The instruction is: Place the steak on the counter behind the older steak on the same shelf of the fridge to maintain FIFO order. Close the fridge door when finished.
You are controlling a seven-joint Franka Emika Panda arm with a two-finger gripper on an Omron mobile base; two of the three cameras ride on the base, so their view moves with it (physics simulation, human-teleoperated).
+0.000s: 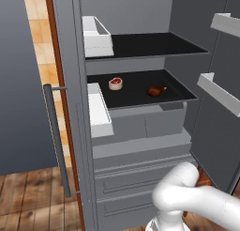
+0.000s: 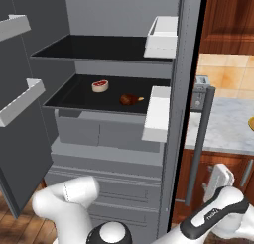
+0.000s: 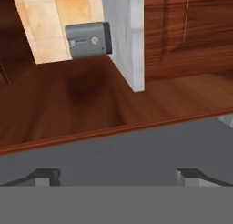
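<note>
steak (image 1: 116, 83): already on the fridge's middle shelf (image 1: 176, 87), toward the back left; small thick puck, red top, cream rim; I judge it light, soft, a bit slick; if regrasped, take it across the rim, gentle squeeze
older steak (image 1: 156, 90): same shelf, nearer the front edge and to the right of the steak; apart from it, not touching; FIFO order looks satisfied
pincer (image 3: 116, 175): tips spread wide, nothing between them; holding nothing; it looks at wooden cabinet faces and a grey edge, low at the right of the fridge
fridge (image 2: 184, 64): both doors open; closing appears to be the step left
door bins (image 1: 100, 110): white boxes on the left door, jutting just beside the shelf ends; likely to sweep close when the doors swing
handle (image 2: 200, 141): long grey bar on the right door; my likely hold for the swing
bench (image 2: 223, 126): marbled top right of the fridge; the door swings near it
</note>
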